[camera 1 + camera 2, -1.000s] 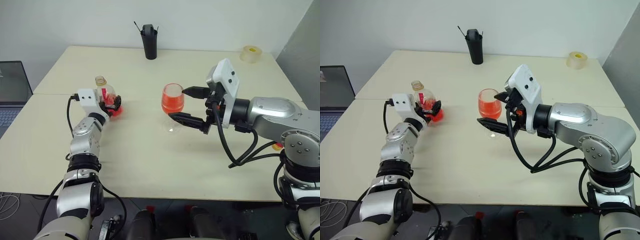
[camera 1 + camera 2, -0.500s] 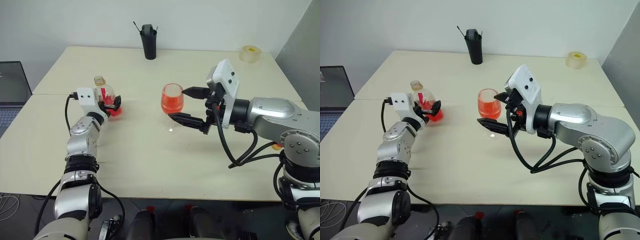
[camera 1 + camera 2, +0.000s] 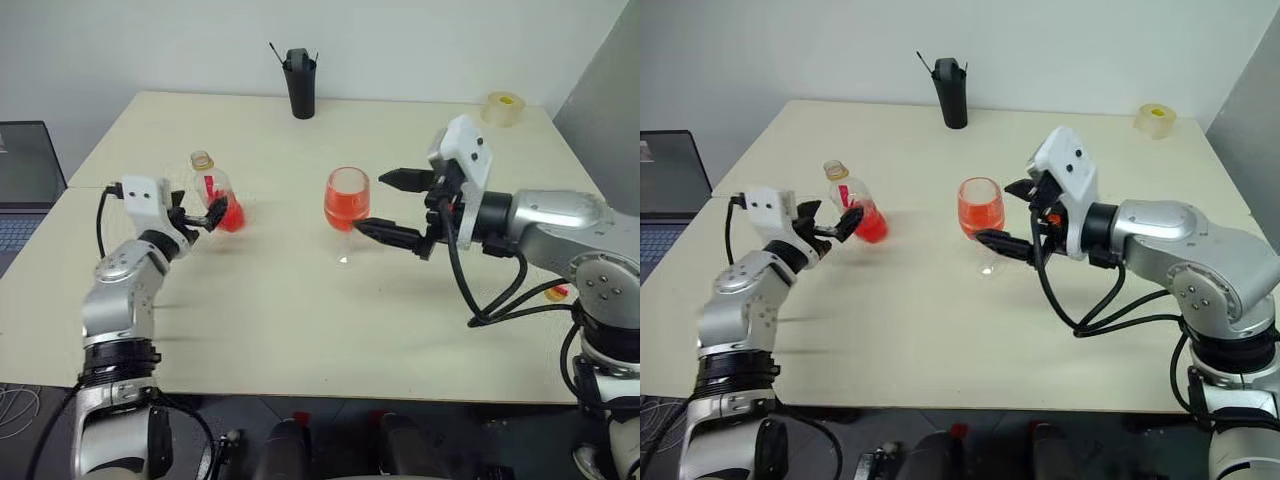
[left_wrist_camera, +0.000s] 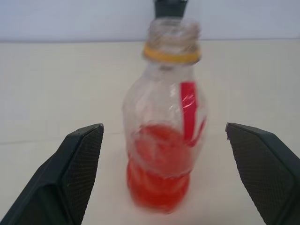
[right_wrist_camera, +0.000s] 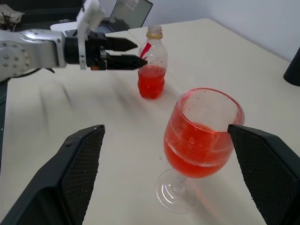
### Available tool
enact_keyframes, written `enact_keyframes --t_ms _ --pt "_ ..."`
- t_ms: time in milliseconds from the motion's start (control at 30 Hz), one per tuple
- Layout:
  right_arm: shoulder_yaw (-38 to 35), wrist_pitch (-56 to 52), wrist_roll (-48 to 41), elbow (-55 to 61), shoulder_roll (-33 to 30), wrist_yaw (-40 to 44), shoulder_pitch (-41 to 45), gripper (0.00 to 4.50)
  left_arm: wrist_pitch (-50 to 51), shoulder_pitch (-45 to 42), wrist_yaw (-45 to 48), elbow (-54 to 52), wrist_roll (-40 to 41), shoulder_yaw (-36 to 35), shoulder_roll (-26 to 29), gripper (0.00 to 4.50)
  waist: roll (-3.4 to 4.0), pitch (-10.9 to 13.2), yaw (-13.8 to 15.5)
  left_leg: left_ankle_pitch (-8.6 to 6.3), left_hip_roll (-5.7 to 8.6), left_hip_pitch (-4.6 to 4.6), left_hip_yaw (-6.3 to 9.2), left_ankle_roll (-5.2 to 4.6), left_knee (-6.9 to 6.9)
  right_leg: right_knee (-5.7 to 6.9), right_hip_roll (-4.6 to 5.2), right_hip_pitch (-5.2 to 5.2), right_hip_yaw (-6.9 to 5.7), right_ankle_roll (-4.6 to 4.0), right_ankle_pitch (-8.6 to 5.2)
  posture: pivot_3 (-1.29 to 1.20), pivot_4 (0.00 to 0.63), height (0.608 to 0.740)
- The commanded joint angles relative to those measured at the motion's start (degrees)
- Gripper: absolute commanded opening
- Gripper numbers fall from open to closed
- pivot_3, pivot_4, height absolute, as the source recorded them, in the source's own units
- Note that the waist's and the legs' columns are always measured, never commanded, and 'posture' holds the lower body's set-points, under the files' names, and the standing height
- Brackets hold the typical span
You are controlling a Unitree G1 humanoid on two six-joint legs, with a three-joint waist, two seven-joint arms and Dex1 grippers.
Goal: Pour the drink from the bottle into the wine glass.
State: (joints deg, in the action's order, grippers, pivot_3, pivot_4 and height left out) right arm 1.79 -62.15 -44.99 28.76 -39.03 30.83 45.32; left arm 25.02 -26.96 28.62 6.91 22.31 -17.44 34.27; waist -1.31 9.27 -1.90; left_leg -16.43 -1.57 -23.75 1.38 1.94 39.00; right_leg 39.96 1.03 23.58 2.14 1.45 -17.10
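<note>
Now: bottle and glass both released

The bottle is seen upright on the table's left, some drink left inside. The left gripper is spread just beside it. The wine glass, part-filled, is flanked mid-table by the right gripper, released.

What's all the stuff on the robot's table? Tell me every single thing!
bottle: one, clear with a yellowish neck ring, uncapped, upright on the table's left part.
drink: red-orange, mostly in the glass, a little in the bottle's bottom.
wine glass: one, clear, upright mid-table.
cup: one, black, far edge.
tape roll: one, yellowish, far right corner.
laptop: one, dark, beyond the table's left edge.
table: one, cream.
left gripper: black fingers, open, beside the bottle.
right gripper: black fingers, open, beside the glass.
</note>
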Motion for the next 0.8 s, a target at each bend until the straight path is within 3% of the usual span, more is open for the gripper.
enact_keyframes --t_ms 33,167,500,633,800 --pt "-2.9 2.3 1.2 -0.8 -4.0 3.7 -0.6 4.50 3.4 1.5 5.4 -5.6 3.7 -3.7 5.7 4.48 0.01 0.0 -0.1 0.00 0.00 0.01 -0.02 -0.01 -0.03 0.00 0.00 0.01 0.00 0.00 0.00 0.00 0.150 0.740" --pt "-8.2 5.3 1.3 -4.8 -13.0 12.6 -4.6 4.50 6.6 3.1 20.5 -8.3 10.1 -5.1 16.1 4.48 0.02 0.0 0.1 -0.02 0.00 0.04 -0.04 -0.03 -0.05 -0.04 -0.02 0.00 -0.02 -0.01 -0.01 0.00 0.150 0.740" --pt "-23.0 14.5 0.6 -15.3 -26.2 29.9 -13.5 4.50 8.8 -5.0 43.6 1.9 15.3 -4.3 31.6 4.48 0.17 0.1 0.1 -0.04 -0.01 0.15 -0.15 -0.06 -0.08 -0.11 -0.35 -0.09 -0.06 0.01 -0.02 0.00 0.150 0.740" --pt "-25.4 15.0 0.1 -17.6 -28.1 32.9 -14.8 4.50 9.2 -9.3 48.5 5.8 15.4 -2.3 33.0 4.48 0.20 0.2 -0.1 -0.04 -0.04 0.36 -0.37 -0.07 -0.16 -0.06 -0.53 -0.12 0.12 -0.02 -0.04 0.00 0.150 0.740" --pt "-25.0 15.3 0.1 -17.1 -27.5 33.4 -16.4 4.50 7.6 -11.5 50.5 7.4 14.1 0.2 30.6 4.48 0.23 0.2 0.0 -0.05 -0.08 0.40 -0.44 -0.08 -0.15 -0.02 -0.55 -0.13 0.19 -0.04 -0.05 0.00 0.150 0.740"
